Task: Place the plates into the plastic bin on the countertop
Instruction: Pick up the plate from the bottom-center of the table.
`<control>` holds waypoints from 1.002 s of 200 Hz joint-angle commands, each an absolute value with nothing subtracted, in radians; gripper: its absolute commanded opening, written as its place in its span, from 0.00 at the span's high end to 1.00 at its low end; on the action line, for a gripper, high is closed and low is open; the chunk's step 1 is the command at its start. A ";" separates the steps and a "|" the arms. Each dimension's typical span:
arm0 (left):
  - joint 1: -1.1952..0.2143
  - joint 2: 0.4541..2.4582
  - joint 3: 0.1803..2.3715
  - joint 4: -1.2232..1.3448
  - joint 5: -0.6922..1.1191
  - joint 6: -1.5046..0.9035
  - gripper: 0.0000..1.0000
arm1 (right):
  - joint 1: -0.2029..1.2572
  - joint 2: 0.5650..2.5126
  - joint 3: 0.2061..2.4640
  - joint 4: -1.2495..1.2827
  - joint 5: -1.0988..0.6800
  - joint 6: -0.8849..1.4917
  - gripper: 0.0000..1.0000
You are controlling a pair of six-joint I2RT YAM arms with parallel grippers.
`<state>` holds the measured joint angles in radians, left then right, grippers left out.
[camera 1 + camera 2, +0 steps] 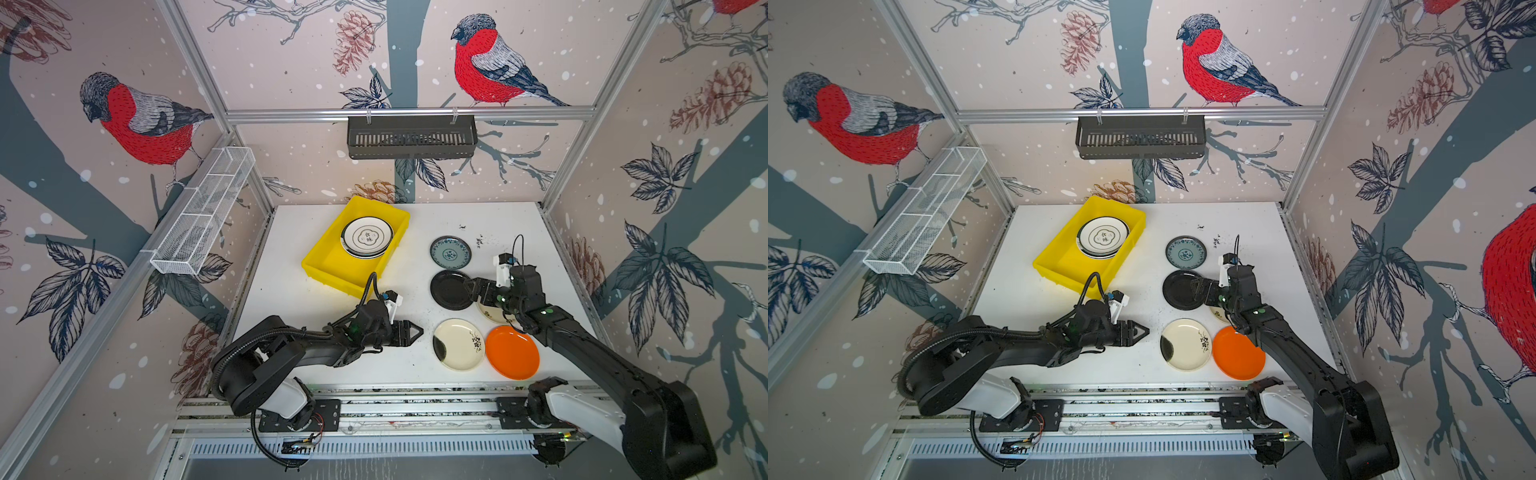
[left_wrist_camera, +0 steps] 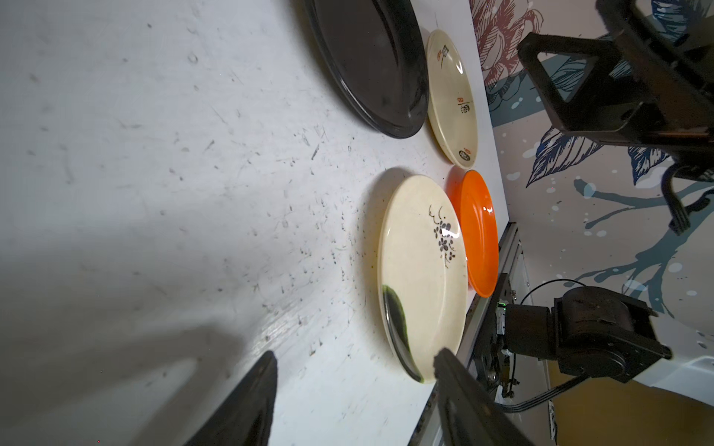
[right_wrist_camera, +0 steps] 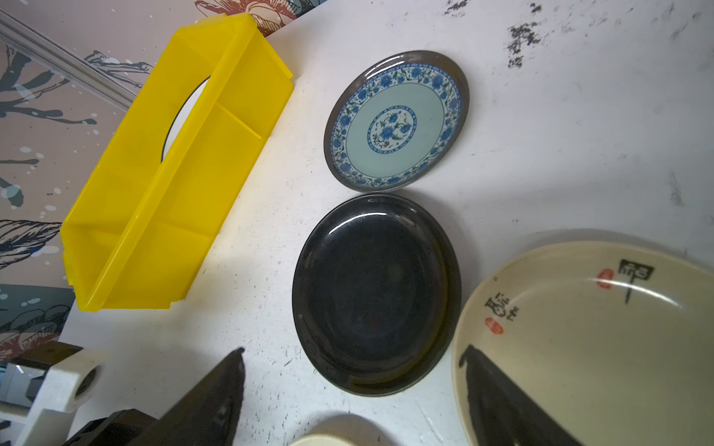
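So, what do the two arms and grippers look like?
The left arm and right arm are black with white shells near the base. The left gripper and right gripper have black triangular fingers. A ribbed black hose follows the left arm.

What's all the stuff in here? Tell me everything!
bin: one, yellow, back left of the countertop
plates in the bin: a stack, at least two, white with dark rims
teal plate: one, teal with blue flowers, right of the bin
black plate: one, black, in front of the teal one
lettered plate: one, cream, right of the black plate
flower plate: one, cream, front of the countertop
orange plate: one, orange, beside the flower plate
basket: one, black, on the back rail
wire rack: one, white, left wall
countertop: one, white, speckled
left gripper: black, open, empty, near the flower plate
right gripper: black, open, empty, over the black plate
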<state>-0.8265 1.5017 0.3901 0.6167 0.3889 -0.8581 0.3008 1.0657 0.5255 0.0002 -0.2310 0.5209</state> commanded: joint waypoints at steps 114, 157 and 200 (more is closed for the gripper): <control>-0.872 1.660 0.475 0.703 0.418 -0.854 0.44 | 0.300 1.056 0.509 0.021 -0.236 0.530 0.11; -0.890 1.686 0.524 0.658 0.412 -0.851 0.44 | 0.299 1.055 0.515 0.003 -0.242 0.537 0.11; -0.901 1.740 0.552 0.672 0.430 -0.867 0.45 | 0.299 1.021 0.516 -0.009 -0.228 0.537 0.11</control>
